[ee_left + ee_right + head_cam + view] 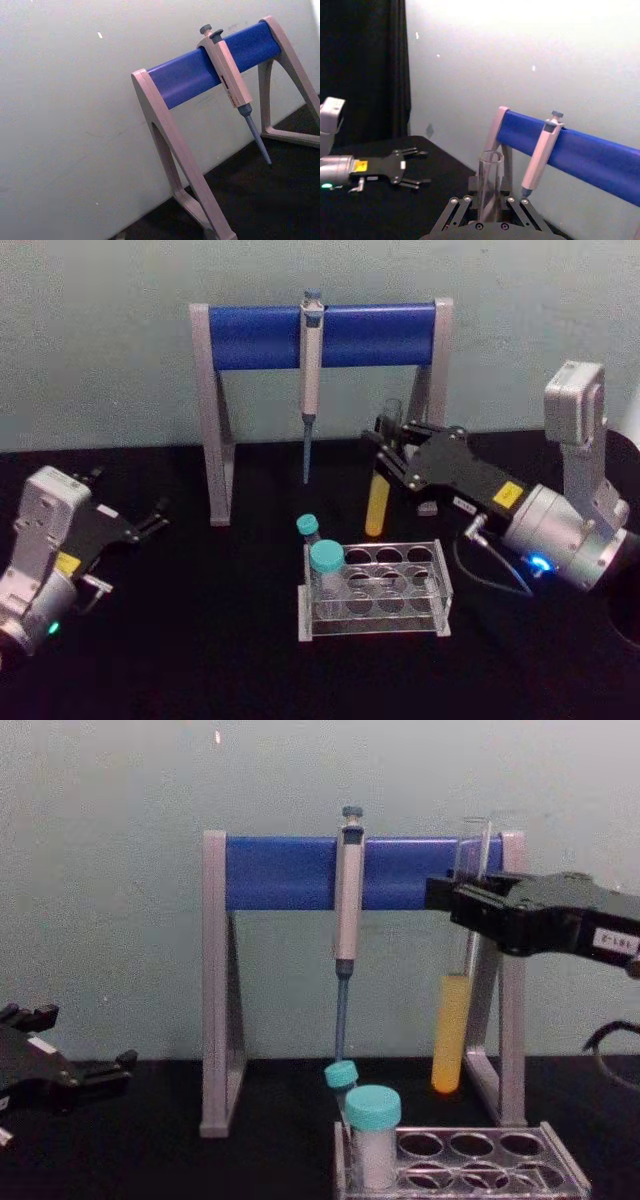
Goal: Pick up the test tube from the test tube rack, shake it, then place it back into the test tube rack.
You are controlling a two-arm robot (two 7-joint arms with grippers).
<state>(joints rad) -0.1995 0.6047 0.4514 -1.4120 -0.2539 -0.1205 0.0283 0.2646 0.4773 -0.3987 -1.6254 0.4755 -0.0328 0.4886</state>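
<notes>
Above and just behind the test tube rack (400,622), the right pincer (388,445) pinched the test tube (377,505) upright near its mouth, round bottom down; the left pincer (158,518) lay spread, well left of the rack.

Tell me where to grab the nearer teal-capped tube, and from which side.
Grip the teal-capped tube by its cap, probably from straight above. It stands upright at the test tube rack's left end, its body sunk in a hole, and a second capped tube crowds it behind.
</notes>
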